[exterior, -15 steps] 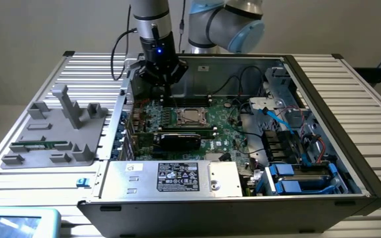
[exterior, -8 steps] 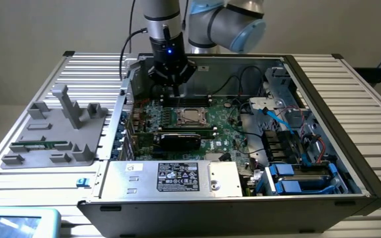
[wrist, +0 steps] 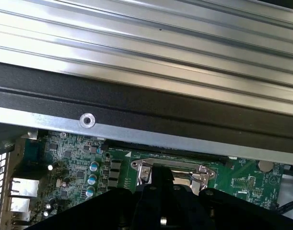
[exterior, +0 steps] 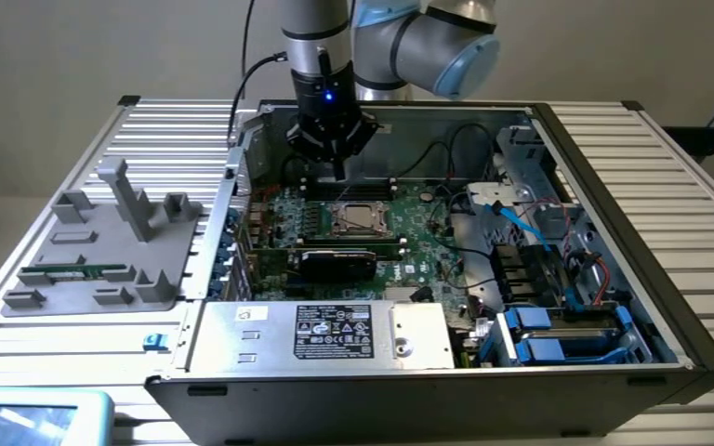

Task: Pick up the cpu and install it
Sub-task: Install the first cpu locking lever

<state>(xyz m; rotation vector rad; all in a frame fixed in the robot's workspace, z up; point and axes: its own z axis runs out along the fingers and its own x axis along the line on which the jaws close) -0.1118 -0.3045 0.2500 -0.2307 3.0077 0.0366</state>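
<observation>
Computer case (exterior: 394, 404), laid open on a ribbed metal table (exterior: 692, 186), is seen with the cpu (exterior: 357, 219) apparently seated on its green board (exterior: 426, 246), the gripper (exterior: 336, 173) closed on nothing, close by it.

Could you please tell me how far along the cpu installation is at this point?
Done, apparently: a silver square that looks like the cpu lies inside the socket frame. In hand: nothing I can see; the hand is shut and hovers just over the board, close to the socket. Left: I cannot tell whether the chip is fully seated.
</observation>
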